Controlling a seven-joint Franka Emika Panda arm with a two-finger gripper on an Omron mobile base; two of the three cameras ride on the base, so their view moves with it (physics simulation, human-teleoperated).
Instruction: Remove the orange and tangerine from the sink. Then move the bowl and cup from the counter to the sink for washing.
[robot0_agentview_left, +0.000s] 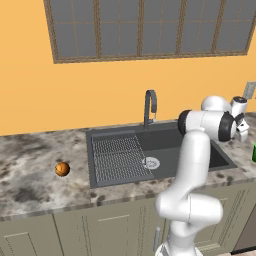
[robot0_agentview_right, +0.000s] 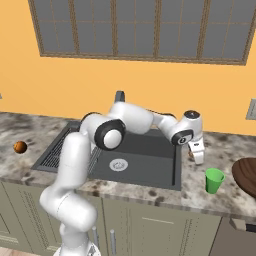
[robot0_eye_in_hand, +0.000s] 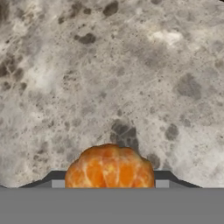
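My gripper (robot0_agentview_right: 197, 153) hangs low over the marble counter just right of the sink (robot0_agentview_right: 145, 150), shut on the tangerine (robot0_eye_in_hand: 109, 168). The hand view shows that lobed orange fruit between the fingertips, with speckled counter behind it. The orange (robot0_agentview_left: 62, 169) lies on the counter left of the sink (robot0_agentview_left: 165, 142); it also appears far left as the orange (robot0_agentview_right: 20, 147). The green cup (robot0_agentview_right: 214, 180) stands on the counter right of my gripper, and the reddish-brown bowl (robot0_agentview_right: 247, 175) is cut off by the right edge. From the left base camera, my gripper (robot0_agentview_left: 243, 131) is at the far right.
The dark faucet (robot0_agentview_left: 150, 107) rises behind the basin, whose left half holds a ribbed draining grid (robot0_agentview_left: 117, 157) beside a silver drain (robot0_agentview_left: 151, 162). A wall outlet (robot0_agentview_right: 251, 109) sits behind the counter. My arm spans the basin.
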